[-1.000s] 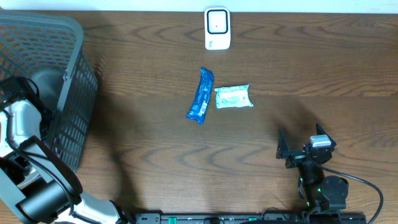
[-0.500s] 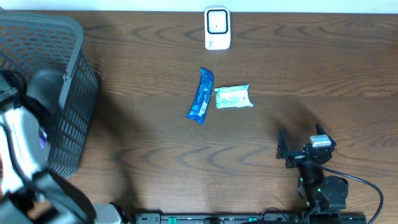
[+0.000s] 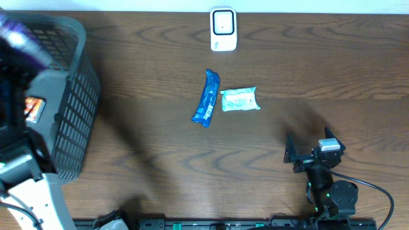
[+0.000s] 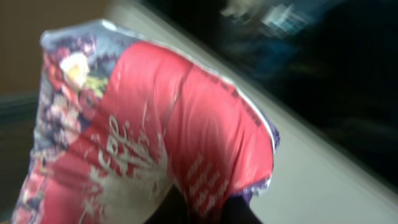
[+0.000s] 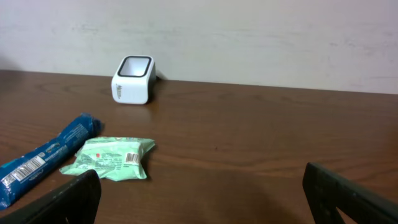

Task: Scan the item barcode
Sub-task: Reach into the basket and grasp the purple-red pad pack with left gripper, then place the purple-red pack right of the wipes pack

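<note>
A red snack packet [image 4: 155, 124] with white lettering and a purple edge fills the left wrist view. My left gripper [image 4: 202, 210] is shut on its lower edge, and the dark fingers [image 4: 239, 214] pinch the foil. In the overhead view the left arm [image 3: 25, 160] is a blur beside the basket [image 3: 70, 96]. The white barcode scanner [image 3: 223, 29] stands at the table's far middle, also seen as the scanner [image 5: 132, 79]. My right gripper [image 3: 310, 151] rests open at the near right, with nothing between its fingers [image 5: 348, 193].
A blue packet [image 3: 206, 98] and a pale green packet [image 3: 239, 99] lie side by side mid-table, below the scanner. The green packet [image 5: 112, 158] shows a barcode facing the right wrist camera. The grey mesh basket takes up the far left corner.
The left arm has swung up and away along the basket's side and is motion-blurred. The right arm and the packets on the table have not moved.
</note>
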{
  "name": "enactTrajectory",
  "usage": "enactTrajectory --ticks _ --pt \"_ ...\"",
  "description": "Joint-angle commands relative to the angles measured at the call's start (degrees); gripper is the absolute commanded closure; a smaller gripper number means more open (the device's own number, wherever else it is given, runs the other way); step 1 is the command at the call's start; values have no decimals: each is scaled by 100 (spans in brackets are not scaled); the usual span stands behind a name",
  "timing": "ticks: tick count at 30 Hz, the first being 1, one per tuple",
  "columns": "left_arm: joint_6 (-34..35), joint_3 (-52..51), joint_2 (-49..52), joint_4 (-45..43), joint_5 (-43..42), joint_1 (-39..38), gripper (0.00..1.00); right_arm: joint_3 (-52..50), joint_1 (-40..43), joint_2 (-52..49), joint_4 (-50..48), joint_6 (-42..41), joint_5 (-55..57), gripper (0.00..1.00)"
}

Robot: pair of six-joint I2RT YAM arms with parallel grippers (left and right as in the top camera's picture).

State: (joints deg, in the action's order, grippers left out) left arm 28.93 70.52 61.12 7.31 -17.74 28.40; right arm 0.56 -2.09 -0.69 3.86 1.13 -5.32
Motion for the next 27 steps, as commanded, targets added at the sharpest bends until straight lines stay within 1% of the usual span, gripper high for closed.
enactTrajectory --ticks 1,4,6,7,12,15,17,18,22,24,27 --pt "863 98 57 -267 -1008 -1123 93 -24 50 31 7 0 28 1" --pt "444 98 225 -267 -804 -2181 92 -24 50 31 7 0 28 1" --pt "168 98 398 -269 -446 -2865 93 -24 50 31 7 0 28 1" --pt "-81 98 605 -289 -35 -3495 93 -24 50 31 7 0 31 1" --pt "-1174 98 1401 -608 837 -4878 92 -24 50 31 7 0 28 1" --pt "-1379 98 2028 -986 988 -5445 93 -24 50 31 7 0 28 1" --pt "-1379 98 2468 -1338 988 -5751 93 -24 50 31 7 0 28 1" --pt "-1381 98 2938 -1832 986 -6063 92 -24 50 31 7 0 28 1" --pt "-1631 98 3779 -2907 988 -6594 93 -24 50 31 7 0 28 1" --pt "-1733 98 4168 -3305 988 -6815 92 -24 50 31 7 0 28 1" --pt "-1733 98 4677 -3652 988 -7079 93 -24 50 31 7 0 28 1"
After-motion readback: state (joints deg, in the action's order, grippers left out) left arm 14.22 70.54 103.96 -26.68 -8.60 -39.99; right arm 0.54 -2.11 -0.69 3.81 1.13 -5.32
